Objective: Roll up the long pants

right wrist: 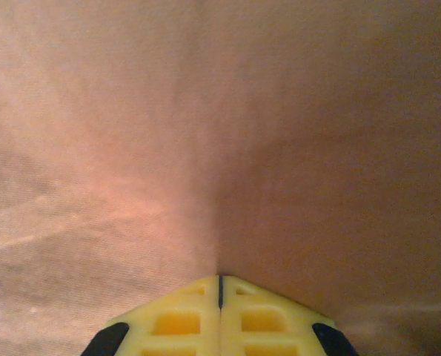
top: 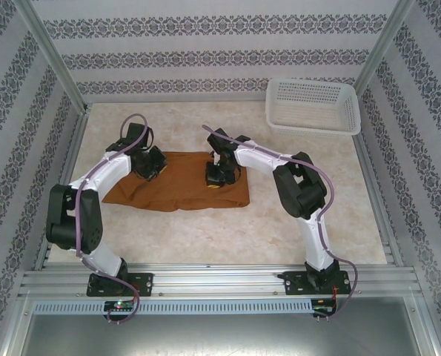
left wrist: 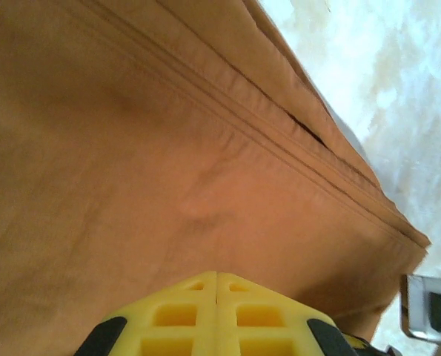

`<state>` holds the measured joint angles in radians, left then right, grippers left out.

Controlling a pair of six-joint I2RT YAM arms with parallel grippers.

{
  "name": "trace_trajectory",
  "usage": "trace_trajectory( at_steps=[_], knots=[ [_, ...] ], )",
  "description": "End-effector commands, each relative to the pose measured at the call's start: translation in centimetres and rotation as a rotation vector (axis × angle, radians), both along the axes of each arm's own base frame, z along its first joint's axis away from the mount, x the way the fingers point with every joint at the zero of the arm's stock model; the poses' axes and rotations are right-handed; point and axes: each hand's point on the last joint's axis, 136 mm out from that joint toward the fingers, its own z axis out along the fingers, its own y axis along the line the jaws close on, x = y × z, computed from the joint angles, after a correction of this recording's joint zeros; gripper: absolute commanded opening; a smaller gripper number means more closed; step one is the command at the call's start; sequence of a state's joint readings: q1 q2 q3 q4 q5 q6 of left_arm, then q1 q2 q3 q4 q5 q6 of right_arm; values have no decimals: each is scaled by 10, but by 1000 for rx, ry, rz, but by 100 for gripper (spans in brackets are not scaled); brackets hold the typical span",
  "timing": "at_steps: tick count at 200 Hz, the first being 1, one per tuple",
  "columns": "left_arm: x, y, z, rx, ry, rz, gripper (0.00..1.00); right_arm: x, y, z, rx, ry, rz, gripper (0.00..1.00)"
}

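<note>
From above, wrist housings hide the fingertips of the left gripper (left wrist: 216, 285) and right gripper (right wrist: 220, 288), and the long pants (top: 187, 185) overrun every edge of the blurred right wrist view, concealing any pinch.

A lab rig: aluminium frame (top: 220, 280), wallpapered panels (top: 220, 30).

Arms reach forward; left gripper (left wrist: 216, 274) and right gripper (right wrist: 220, 278) closed.
</note>
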<state>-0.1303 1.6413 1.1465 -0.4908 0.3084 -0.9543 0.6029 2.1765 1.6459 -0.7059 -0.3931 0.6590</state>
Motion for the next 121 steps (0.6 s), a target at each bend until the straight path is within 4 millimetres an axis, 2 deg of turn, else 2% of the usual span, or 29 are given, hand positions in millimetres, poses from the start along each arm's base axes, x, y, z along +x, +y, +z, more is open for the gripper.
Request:
trace_trajectory(
  at_steps=[1,33,62,97,121],
  knots=[
    [-1,14,-6,124,45,-29,0,2,-31,-15,-91,37,11,0],
    [-27,44,-19,295,176,-61,0,3,-63,-26,-120,71,-40,0],
    [-51,62,-27,357,254,-73,0,4,-79,-32,-135,86,-56,0],
    [-78,98,-35,466,375,-32,0,4,-84,-35,-128,96,-69,0],
    [-95,133,-21,579,439,35,0,3,-86,-39,-135,101,-69,0]
  ],
)
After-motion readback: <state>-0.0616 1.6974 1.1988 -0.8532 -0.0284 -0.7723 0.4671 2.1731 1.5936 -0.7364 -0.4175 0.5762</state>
